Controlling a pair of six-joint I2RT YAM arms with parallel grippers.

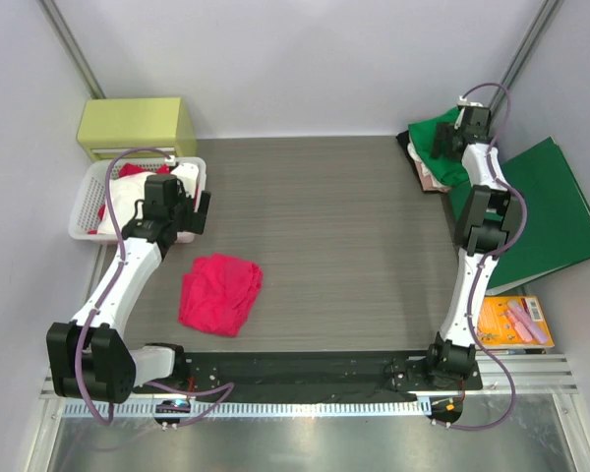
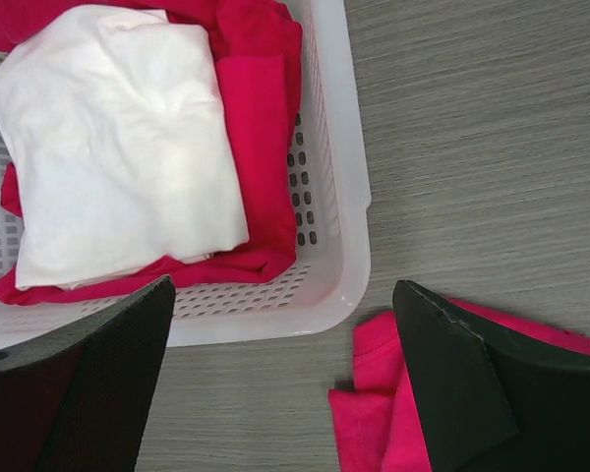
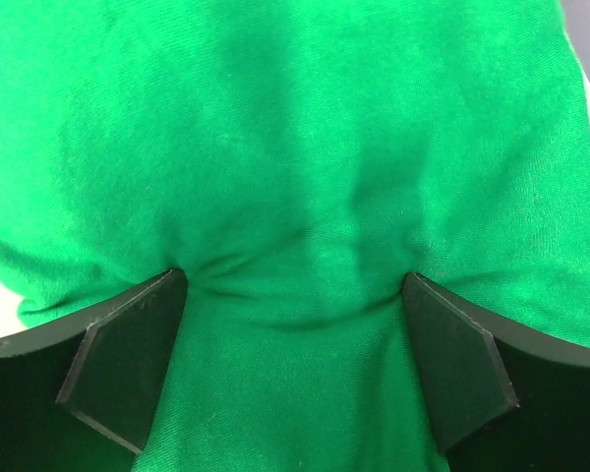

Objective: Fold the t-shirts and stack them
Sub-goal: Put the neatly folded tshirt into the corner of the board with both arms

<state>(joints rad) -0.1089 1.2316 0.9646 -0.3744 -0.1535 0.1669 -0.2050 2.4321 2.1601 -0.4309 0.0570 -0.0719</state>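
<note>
right gripper (image 3: 295,280), jaws spread, tips pressing the soft green cloth t-shirt (image 3: 295,128) at far right; left gripper (image 2: 282,290) released over white perforated plastic basket (image 2: 344,197); crumpled pinkish-red cloth t-shirt (image 1: 220,293) on grey wood-grain tabletop (image 1: 354,246) nearby.

Beige shirt (image 1: 430,181) mostly under green shirt (image 1: 431,141)

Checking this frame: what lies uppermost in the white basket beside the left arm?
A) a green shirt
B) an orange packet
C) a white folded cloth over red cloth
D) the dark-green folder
C: the left wrist view shows a white folded cloth lying on top of red cloth inside the white basket.
</note>
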